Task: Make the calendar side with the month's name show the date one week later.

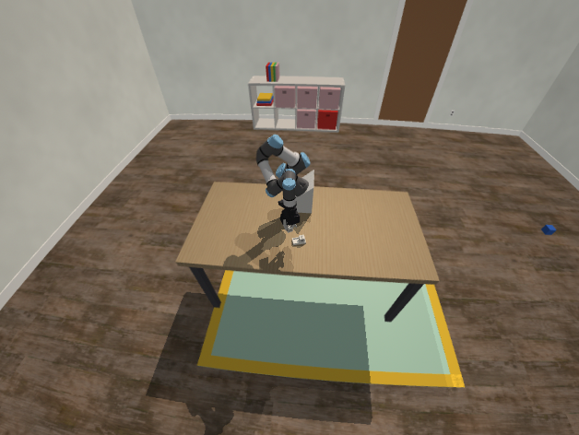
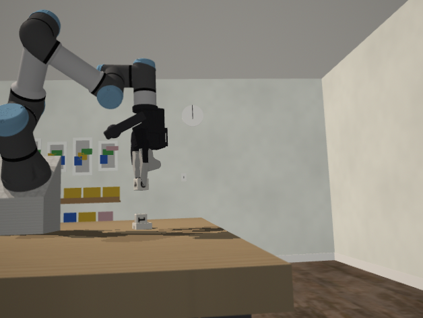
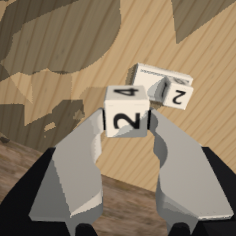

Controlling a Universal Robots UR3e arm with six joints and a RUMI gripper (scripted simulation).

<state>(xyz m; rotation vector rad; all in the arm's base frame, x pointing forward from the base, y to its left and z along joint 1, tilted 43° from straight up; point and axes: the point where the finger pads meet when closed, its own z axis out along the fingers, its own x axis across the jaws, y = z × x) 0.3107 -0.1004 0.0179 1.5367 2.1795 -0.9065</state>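
My gripper (image 3: 125, 109) is shut on a white number cube (image 3: 127, 110) and holds it well above the table. In the wrist view the cube shows a 2 toward the camera and a 4 on the face above it. The held cube also shows in the exterior view (image 2: 140, 183) and the gripper in the top view (image 1: 289, 227). The white calendar tray (image 3: 162, 82) lies on the table beyond it, with the second cube (image 3: 177, 94) in it showing a 2 and a 1. Tray and cube also show in the exterior view (image 2: 141, 221) and in the top view (image 1: 298, 241).
The arm's grey base block (image 2: 30, 201) stands at the table's back edge. The table's front edge (image 1: 309, 273) lies near the tray. A shelf unit (image 1: 296, 102) stands against the far wall. A small blue cube (image 1: 548, 229) lies on the floor at right.
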